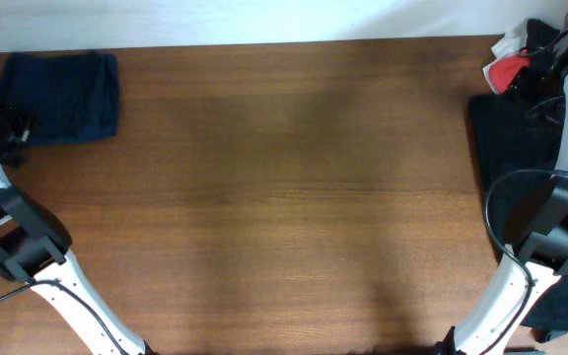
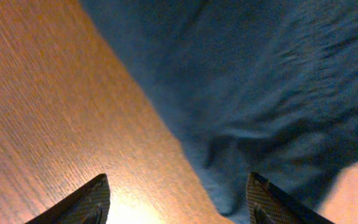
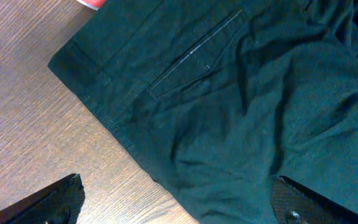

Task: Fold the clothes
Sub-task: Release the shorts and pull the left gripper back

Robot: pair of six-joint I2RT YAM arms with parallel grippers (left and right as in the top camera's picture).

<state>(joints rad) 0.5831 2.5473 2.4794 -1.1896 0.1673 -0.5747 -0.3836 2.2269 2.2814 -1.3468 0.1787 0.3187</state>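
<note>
Now the brown table has clothes at two of its ends. A dark blue cloth lies in the far left corner. It looks folded into a neat block. The black pants lie at the right edge, spread out flat and loose. Behind the pants sits a small heap with a red thing and a white thing in it.

The left gripper is low over the wood, right by the blue cloth. Its two fingers are spread wide apart and do not pinch anything. The edge of the blue cloth runs into the gap between them. This view is blurry, so I cannot tell if a finger touches the cloth.

The right gripper hangs over the left edge of the black pants. Its fingers are also spread wide, one over the wood and one over the pants. Between them lie the hem of the pants and a bit of bare table. A pocket with a stitched slit shows on the pants. The waistband corner points toward the left side of that view, and the cloth to the right of it is full of wrinkles.
</note>
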